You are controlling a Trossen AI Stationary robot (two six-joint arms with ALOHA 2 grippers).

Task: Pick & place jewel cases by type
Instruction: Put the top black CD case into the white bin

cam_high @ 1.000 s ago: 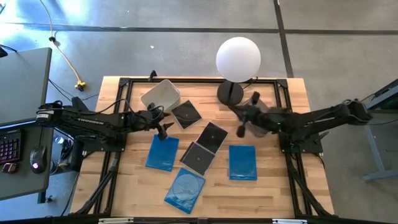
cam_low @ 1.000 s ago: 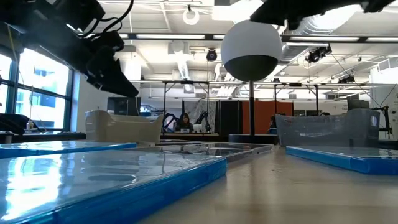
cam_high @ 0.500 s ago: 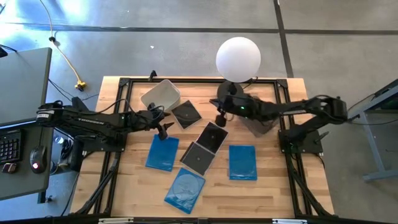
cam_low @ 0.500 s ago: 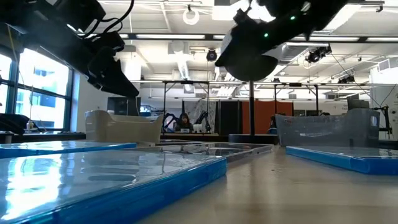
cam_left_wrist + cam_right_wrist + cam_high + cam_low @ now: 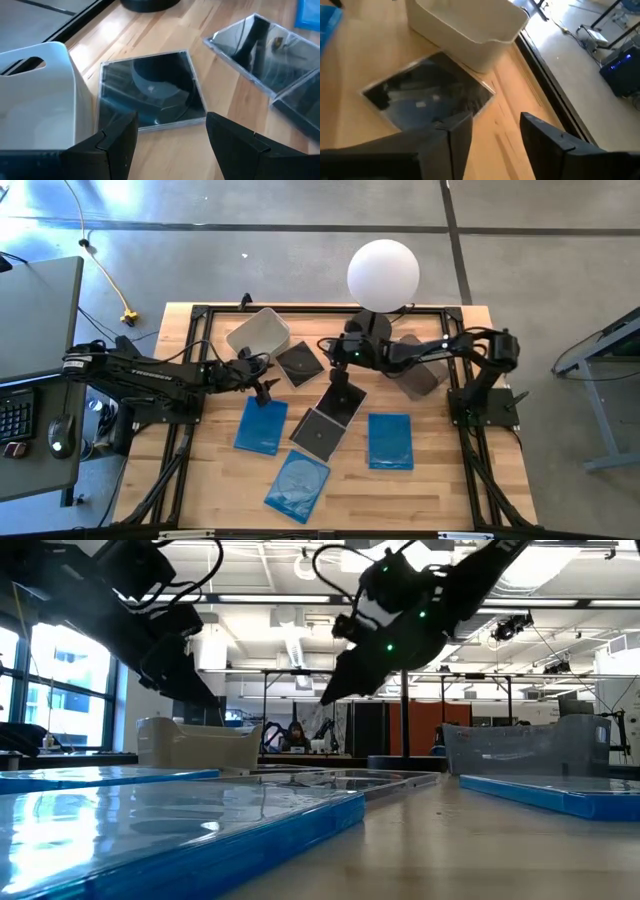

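Right gripper (image 5: 340, 374): fingers apart, empty, above black jewel case (image 5: 299, 364), lining up a pick.
Left gripper (image 5: 264, 391): fingers apart, empty, waiting near white bin (image 5: 258, 332).

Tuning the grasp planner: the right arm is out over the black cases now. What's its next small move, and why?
Probably lower the right gripper toward a black case. Its fingers are open and empty above the table, near the black case by the white bin and the upper case of the middle black pair; which one it targets is unclear. All six cases lie on the table. The left gripper hovers open nearby.
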